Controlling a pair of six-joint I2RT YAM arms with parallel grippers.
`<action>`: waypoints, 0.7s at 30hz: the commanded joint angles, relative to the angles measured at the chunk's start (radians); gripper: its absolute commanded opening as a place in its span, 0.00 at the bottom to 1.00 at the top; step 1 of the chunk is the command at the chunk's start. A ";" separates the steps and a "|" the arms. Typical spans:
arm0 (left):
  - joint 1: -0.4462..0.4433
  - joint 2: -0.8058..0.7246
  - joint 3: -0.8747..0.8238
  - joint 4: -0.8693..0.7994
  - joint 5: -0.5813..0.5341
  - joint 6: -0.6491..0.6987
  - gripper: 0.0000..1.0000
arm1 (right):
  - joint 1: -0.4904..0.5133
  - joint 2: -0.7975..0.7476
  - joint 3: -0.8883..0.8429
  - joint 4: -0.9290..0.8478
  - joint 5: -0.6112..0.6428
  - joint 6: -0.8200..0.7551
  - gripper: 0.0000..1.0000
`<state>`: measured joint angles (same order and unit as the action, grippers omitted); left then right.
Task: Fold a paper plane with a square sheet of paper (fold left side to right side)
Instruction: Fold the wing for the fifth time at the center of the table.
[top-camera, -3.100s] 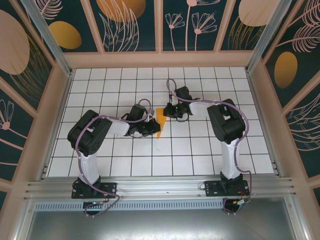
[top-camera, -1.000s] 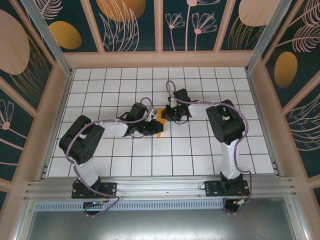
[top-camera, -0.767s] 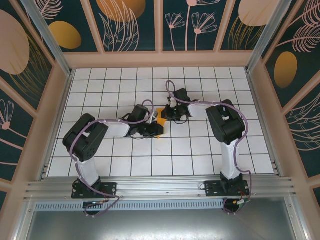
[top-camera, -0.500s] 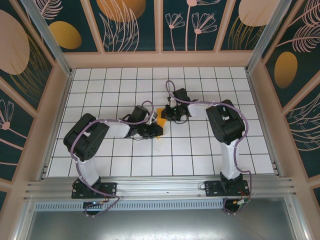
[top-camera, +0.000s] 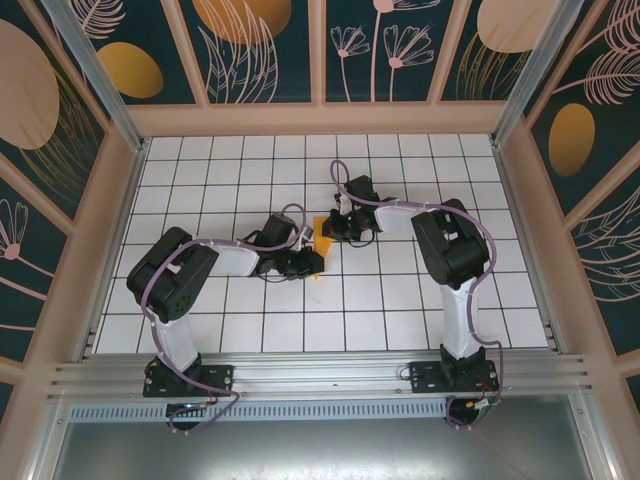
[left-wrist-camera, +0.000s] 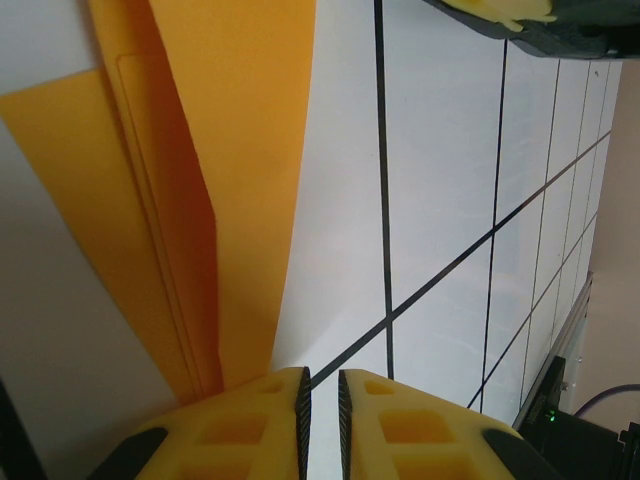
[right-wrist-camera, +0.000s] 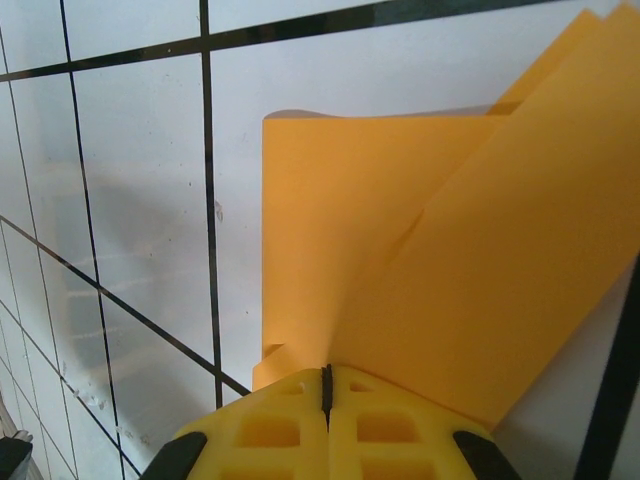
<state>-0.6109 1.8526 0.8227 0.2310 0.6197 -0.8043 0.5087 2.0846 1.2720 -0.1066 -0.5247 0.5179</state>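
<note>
Two robot arms bent inward over a white tiled table (top-camera: 400, 300) ruled with black grid lines, meeting just left of its middle. The left arm (top-camera: 175, 280) reached in from its near corner and the right arm (top-camera: 450, 250) curled across from the other side, their wrists close together but apart. The right gripper (top-camera: 333, 228) lay farther back; seen from its own wrist (right-wrist-camera: 326, 368), its yellow jaws were pressed together with no gap and an orange-yellow sheet ran up into the seam, so it gripped the paper plane (right-wrist-camera: 400, 250). The left gripper (top-camera: 312, 263) sat just nearer, its jaws a narrow slit (left-wrist-camera: 320, 372) with only tile showing through. The creased layers of the plane (left-wrist-camera: 240, 200) ran down to one of its fingers (left-wrist-camera: 250, 420) (whether that finger pressed on the paper cannot be told). Between the two grippers, a patch of the folded paper (top-camera: 320, 226) showed from above.
</note>
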 joint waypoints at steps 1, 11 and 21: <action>-0.006 -0.002 -0.028 -0.030 0.008 0.004 0.20 | -0.002 0.061 0.003 -0.070 0.083 -0.024 0.01; -0.021 0.016 -0.024 -0.035 0.035 0.013 0.20 | -0.004 0.065 0.010 -0.078 0.087 -0.024 0.01; -0.033 0.020 -0.033 -0.038 0.050 0.018 0.21 | -0.004 0.071 0.016 -0.083 0.088 -0.023 0.01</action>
<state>-0.6216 1.8526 0.8150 0.2363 0.6205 -0.8032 0.5087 2.0918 1.2892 -0.1314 -0.5251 0.5091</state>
